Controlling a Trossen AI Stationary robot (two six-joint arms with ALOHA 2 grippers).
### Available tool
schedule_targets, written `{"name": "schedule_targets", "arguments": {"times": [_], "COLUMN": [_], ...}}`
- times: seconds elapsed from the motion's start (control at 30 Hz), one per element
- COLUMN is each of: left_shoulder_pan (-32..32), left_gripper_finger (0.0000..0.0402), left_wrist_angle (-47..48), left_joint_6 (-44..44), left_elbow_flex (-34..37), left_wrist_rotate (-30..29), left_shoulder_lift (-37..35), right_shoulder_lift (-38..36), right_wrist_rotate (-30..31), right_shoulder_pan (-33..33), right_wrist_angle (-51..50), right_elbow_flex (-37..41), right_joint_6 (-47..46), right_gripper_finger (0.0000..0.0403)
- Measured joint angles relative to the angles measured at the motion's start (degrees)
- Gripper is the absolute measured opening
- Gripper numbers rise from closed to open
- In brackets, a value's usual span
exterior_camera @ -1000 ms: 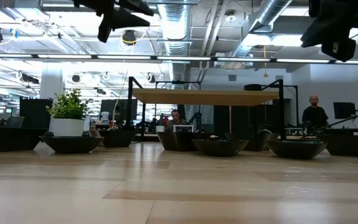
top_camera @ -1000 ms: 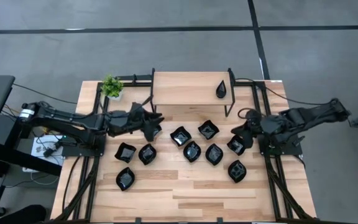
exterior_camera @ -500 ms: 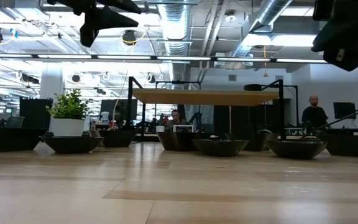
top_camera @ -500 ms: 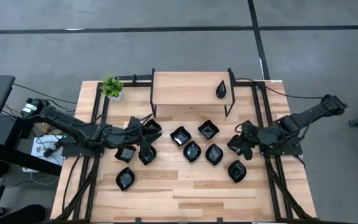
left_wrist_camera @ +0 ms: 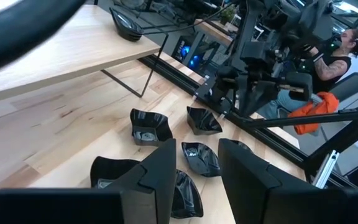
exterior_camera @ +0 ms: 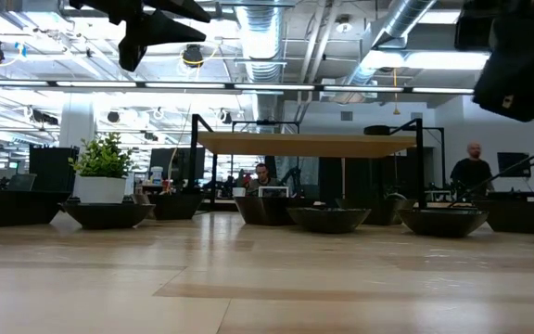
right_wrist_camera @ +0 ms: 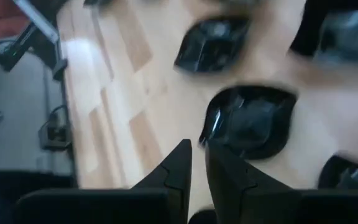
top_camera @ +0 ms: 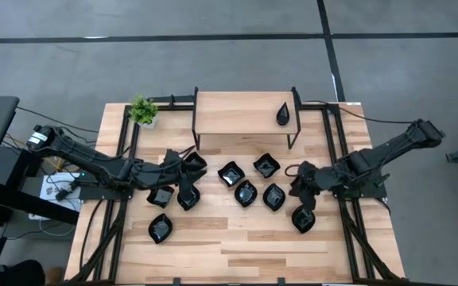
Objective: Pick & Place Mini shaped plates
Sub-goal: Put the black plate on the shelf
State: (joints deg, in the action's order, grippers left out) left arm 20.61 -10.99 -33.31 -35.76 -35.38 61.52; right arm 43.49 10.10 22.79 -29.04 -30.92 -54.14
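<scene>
Several glossy black mini shaped plates lie on the wooden table (top_camera: 237, 238), among them a plate (top_camera: 246, 193) in the middle. One more plate (top_camera: 283, 114) sits on the raised shelf (top_camera: 241, 111). My left gripper (left_wrist_camera: 197, 174) hovers open over the left plates (top_camera: 188, 196), with nothing between its fingers. My right gripper (right_wrist_camera: 197, 152) hangs tipped downward over the right plates, its fingers drawn to a narrow slit. A dark plate (right_wrist_camera: 250, 121) lies on the table just beyond its tips. In the low view both grippers (exterior_camera: 151, 23) (exterior_camera: 513, 65) are well above the table.
A small green potted plant (top_camera: 142, 110) stands at the far left corner. The shelf's black legs (top_camera: 294, 131) rise at the far middle. Black frame rails (top_camera: 122, 199) run along both sides. Bare wood (top_camera: 237, 254) lies near the front edge. People sit beyond the table (exterior_camera: 263, 176).
My left gripper has swung from beside the shelf toward the table's near left and sunk a little, then held still. My right gripper has gone down and toward the near edge over the right plates, tipping further downward. No plate has moved.
</scene>
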Motion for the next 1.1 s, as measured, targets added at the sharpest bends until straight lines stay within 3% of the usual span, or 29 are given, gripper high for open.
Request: {"name": "schedule_targets", "arguments": {"times": [0.1, 0.33, 0.73, 1.1], "left_shoulder_pan": [0.0, 0.0, 0.0, 0.0], "left_gripper_finger": [0.0121, 0.0121, 0.0121, 0.0121], "left_wrist_angle": [0.0, 0.0, 0.0, 0.0], "left_joint_6": [0.0, 0.0, 0.0, 0.0], "left_elbow_flex": [0.0, 0.0, 0.0, 0.0], "left_wrist_rotate": [0.0, 0.0, 0.0, 0.0], "left_shoulder_lift": [0.0, 0.0, 0.0, 0.0], "right_shoulder_lift": [0.9, 7.0, 20.9, 21.2], "right_wrist_rotate": [-5.1, -8.6, -9.2, -9.9], "right_shoulder_pan": [-2.7, -7.5, -13.3, -15.2], "right_wrist_angle": [0.1, 1.2, -9.9, -24.7], "right_elbow_flex": [0.0, -0.6, -11.0, -14.7], "right_joint_6": [-2.3, 2.1, 12.7, 8.7], "right_gripper_finger": [0.005, 0.0066, 0.0066, 0.0066]}}
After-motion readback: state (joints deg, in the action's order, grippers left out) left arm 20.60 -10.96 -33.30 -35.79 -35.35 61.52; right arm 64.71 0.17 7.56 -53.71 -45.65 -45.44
